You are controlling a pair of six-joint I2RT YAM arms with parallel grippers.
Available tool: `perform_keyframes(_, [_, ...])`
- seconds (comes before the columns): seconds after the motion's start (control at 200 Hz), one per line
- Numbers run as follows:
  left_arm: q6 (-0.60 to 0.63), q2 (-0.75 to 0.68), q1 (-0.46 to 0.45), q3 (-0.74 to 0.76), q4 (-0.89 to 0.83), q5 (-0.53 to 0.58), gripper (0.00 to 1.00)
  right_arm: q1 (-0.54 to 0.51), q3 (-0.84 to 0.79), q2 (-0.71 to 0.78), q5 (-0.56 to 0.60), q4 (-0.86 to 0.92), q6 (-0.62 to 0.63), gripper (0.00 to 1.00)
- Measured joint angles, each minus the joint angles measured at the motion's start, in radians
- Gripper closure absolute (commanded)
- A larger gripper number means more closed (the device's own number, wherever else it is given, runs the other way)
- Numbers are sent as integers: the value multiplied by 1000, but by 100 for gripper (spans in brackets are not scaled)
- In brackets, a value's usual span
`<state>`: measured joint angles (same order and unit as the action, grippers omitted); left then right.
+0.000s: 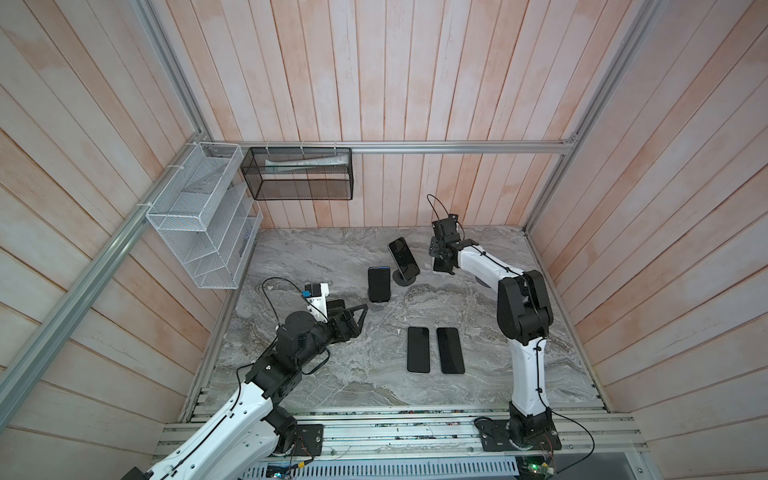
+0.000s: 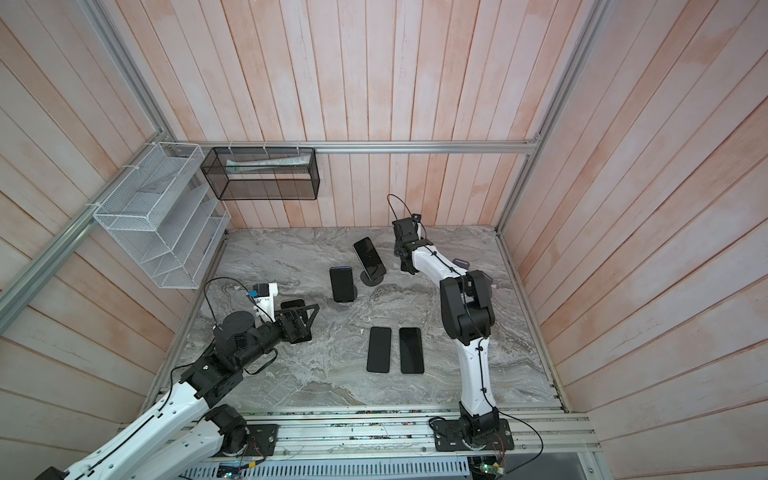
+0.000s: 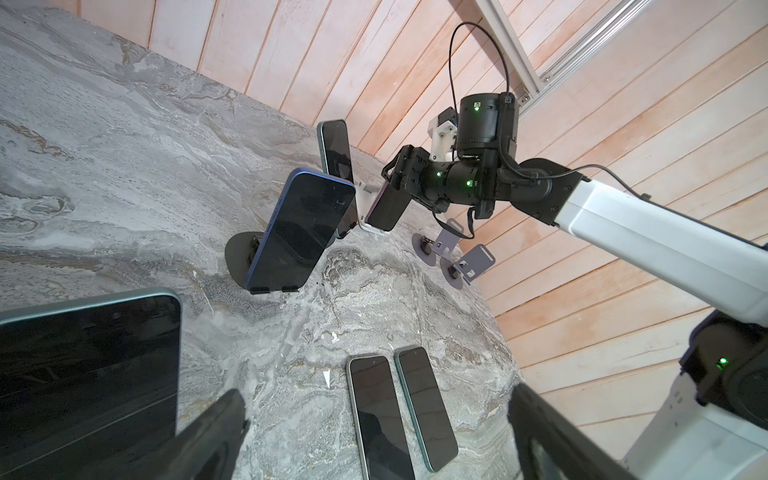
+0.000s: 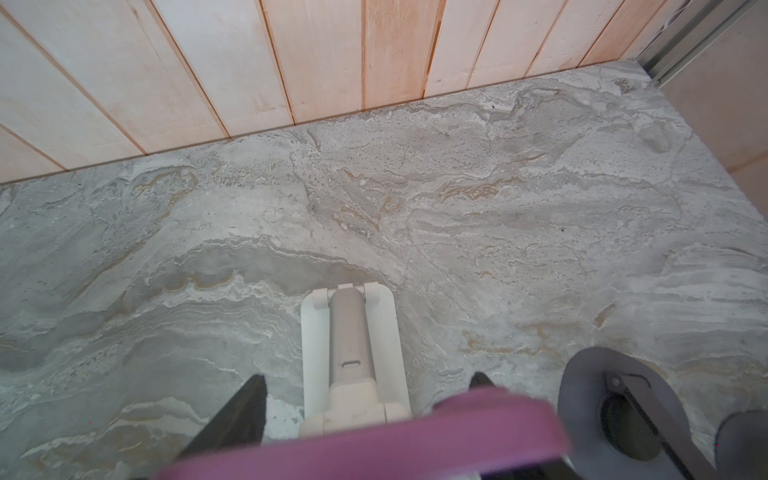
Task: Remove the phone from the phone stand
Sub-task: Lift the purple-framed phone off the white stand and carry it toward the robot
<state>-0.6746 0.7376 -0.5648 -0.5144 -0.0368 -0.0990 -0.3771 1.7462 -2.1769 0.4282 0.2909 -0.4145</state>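
At the back of the worktop (image 4: pixel 498 208), your right end effector (image 4: pixel 368 378) straddles the phone (image 4: pixel 365 440) leaning on its stand (image 4: pixel 349 332); whether it grips, you cannot tell. Expect a stiff, slick, fragile slab: pinch its side edges. Your left end effector (image 3: pixel 378 397) hangs released.

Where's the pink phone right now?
In a top view, the pink phone sits back right on the table, at the right gripper, beside the tilted phone.
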Motion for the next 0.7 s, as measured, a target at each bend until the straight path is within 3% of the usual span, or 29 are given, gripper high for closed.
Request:
perform_keyframes(0.56, [1, 0, 0, -28, -2, 3, 0, -27, -72, 134, -8, -6, 15, 38])
perform_keyframes(0.7, [31, 2, 0, -85, -65, 49, 0, -32, -81, 179, -7, -3, 24, 39])
